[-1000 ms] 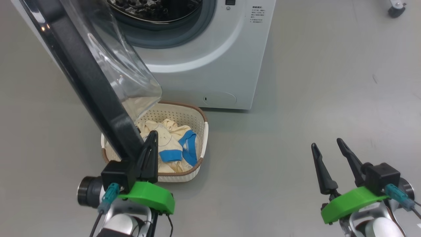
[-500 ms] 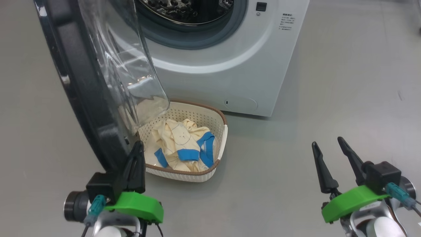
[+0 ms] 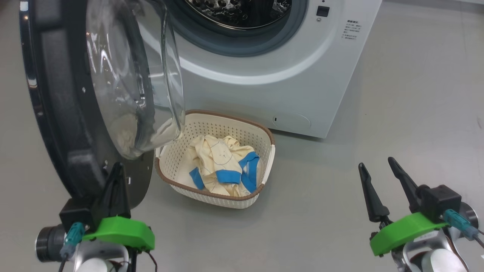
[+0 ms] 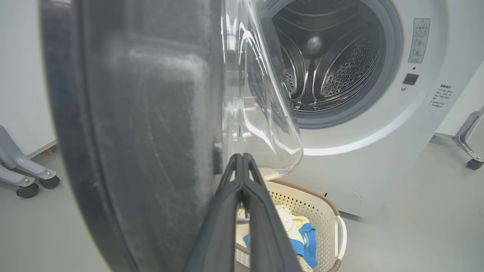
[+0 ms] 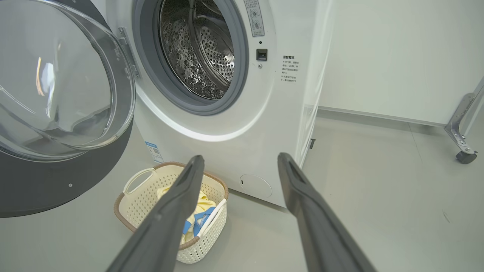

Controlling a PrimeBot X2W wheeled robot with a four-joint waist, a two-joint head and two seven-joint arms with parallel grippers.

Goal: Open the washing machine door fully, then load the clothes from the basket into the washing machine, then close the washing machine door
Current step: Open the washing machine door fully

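Washing machine door (image 3: 56, 113) stands open, L of washing machine (image 3: 264, 64). L hand (image 3: 116, 170) pinched shut, empty, at door's lower rim; contact unclear. R hand (image 3: 375, 162) spread wide, empty, well apart. Clothes (image 3: 223, 162) in basket (image 3: 211, 130) on floor in front of machine.

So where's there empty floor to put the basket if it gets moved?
The biggest bare floor lies between the basket and the open right fingers, running up beside the washing machine. It is crowded on the left: the washing machine door stands close by the basket's left edge, with the shut left fingers at its lower rim.
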